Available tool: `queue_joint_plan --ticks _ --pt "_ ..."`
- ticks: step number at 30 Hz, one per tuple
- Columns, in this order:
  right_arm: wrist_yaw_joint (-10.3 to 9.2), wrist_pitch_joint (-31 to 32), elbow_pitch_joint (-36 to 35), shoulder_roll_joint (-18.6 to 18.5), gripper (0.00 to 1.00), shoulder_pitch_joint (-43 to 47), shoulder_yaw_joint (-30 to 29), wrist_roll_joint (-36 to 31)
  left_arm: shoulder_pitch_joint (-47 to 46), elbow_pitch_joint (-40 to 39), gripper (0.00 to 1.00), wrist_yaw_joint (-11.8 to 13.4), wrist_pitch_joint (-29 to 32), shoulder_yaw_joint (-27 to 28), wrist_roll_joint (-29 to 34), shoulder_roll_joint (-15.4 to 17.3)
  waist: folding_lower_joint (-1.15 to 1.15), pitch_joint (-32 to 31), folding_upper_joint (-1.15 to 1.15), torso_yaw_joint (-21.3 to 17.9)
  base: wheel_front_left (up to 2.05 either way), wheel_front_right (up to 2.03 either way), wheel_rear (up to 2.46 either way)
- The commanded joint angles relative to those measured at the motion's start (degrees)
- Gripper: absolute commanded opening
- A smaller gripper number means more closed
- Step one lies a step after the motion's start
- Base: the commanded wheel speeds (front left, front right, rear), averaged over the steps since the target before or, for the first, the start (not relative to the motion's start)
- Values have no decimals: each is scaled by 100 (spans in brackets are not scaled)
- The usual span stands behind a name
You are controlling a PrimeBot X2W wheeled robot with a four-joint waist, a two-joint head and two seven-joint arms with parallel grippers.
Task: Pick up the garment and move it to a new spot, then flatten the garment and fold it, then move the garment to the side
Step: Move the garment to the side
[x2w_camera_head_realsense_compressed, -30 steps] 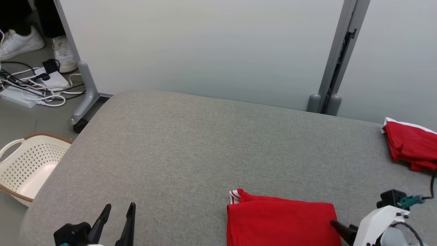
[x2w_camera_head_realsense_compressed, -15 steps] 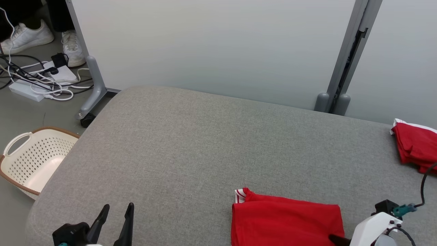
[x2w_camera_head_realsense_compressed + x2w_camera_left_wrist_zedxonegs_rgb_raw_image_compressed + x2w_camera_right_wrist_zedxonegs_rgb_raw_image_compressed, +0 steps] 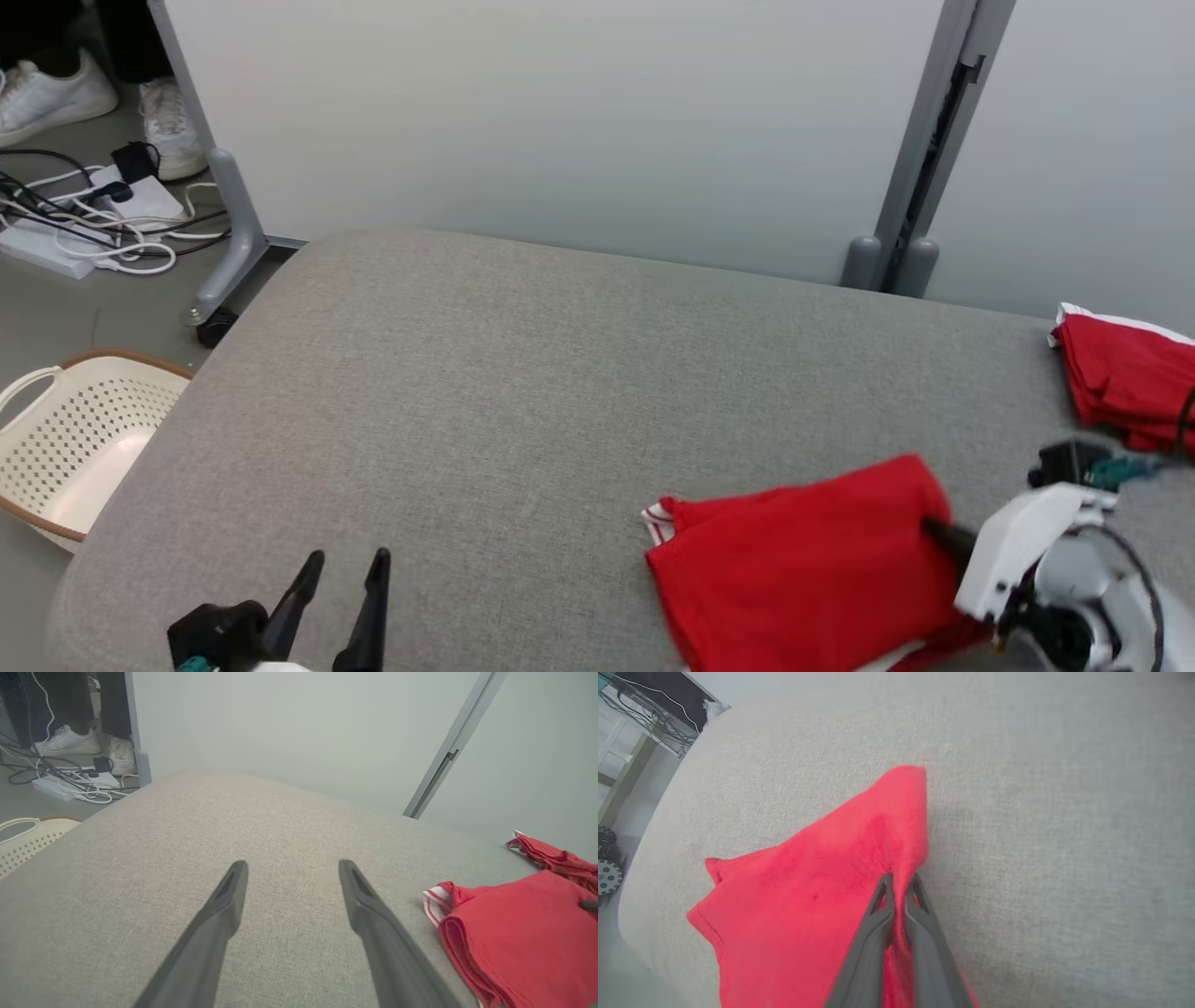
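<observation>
One red garment (image 3: 803, 569), folded, shows white-striped trim.

Right wrist view. Right gripper (image 3: 899, 879) rises from the bottom edge, its two dark fingers (image 3: 873, 933) drawn together with only a thin strip of red cloth between the tips: a pinch on a fold of the red garment (image 3: 808, 896). From the pinch the cloth climbs to a blunt peak above the fingertips, then slopes away down and to the left in one broad sheet. A line of hem stitching runs along its left edge. The garment lies on a grey woven surface (image 3: 1041, 812) with a rounded corner at the left. Beyond that corner are tangled cables (image 3: 658, 723) at upper left and a dark toothed wheel (image 3: 606, 877) at the left edge.
</observation>
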Motion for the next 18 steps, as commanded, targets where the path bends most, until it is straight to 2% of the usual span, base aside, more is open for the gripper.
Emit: queue_joint_plan --ticks 1,10,18 --pt "11 -105 -36 -104 0 -228 60 -16 -136 -2 100 -50 -27 -30 58 -4 0 60 0 -43 0 0 0" --pt "11 -523 27 -983 0 -1433 621 -221 -563 24 100 -229 -28 -266 231 -169 0 667 0 -8 0 0 0" --pt "11 -839 413 -1838 0 -2569 320 -447 -976 154 100 -373 -99 -250 324 -321 0 1499 0 69 0 0 0"
